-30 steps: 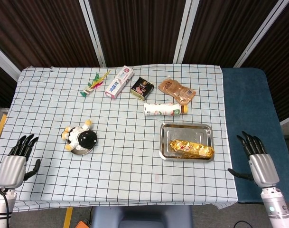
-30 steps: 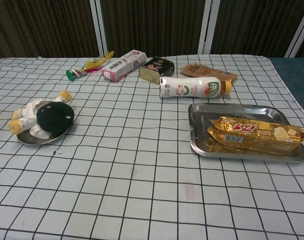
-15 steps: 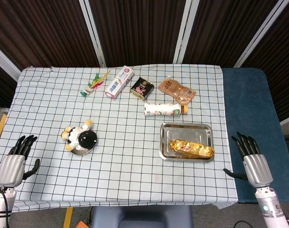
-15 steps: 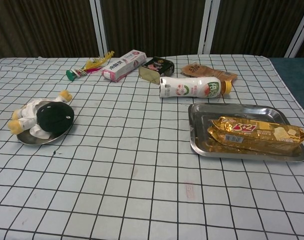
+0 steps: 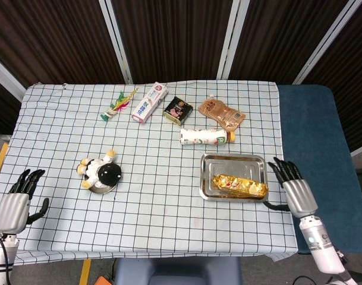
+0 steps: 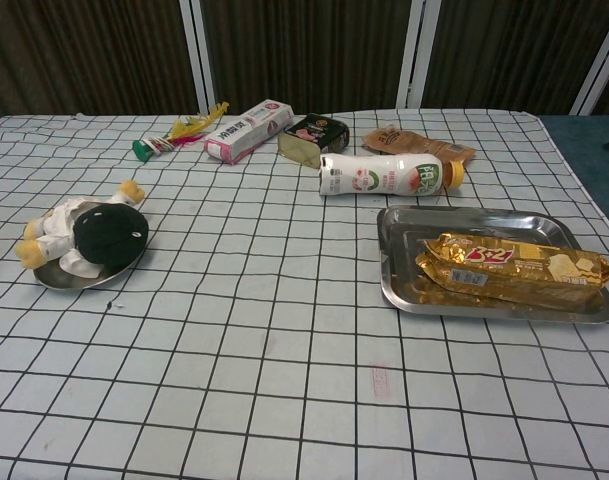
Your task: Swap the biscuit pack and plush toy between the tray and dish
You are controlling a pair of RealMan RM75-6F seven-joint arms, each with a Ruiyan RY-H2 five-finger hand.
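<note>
Since a second ago the right hand [image 5: 299, 193] has come in from the blue mat toward the table's edge, and now sits just beside the tray's [image 5: 230, 160] right rim; the left hand [image 5: 15, 205] has barely shifted. Biscuit pack [image 5: 240, 186] lies flat along the tray's near side, just left of the right hand, untouched. Right hand empty, fingers straight and spread, thumb angled toward the tray: likely lining up for a sideways reach onto the pack, which lies within easy reach there. Plush toy [image 5: 98, 171] sprawls over the small dish [image 5: 103, 189], well apart from the left hand, up and to its right. Left hand also empty, fingers apart, hanging at the near left corner of the checked cloth [image 5: 157, 225], probably waiting its turn. Swap not begun; both items in starting spots. Beyond the tray, away from the right hand: bottle [image 5: 205, 136] on its side, brown pouch [image 5: 221, 114], dark tin [image 5: 176, 110], toothpaste box [image 5: 149, 102], feathered shuttlecock [image 5: 117, 104]. Chest view shows only the right hand's fingertips, at the right edge.
</note>
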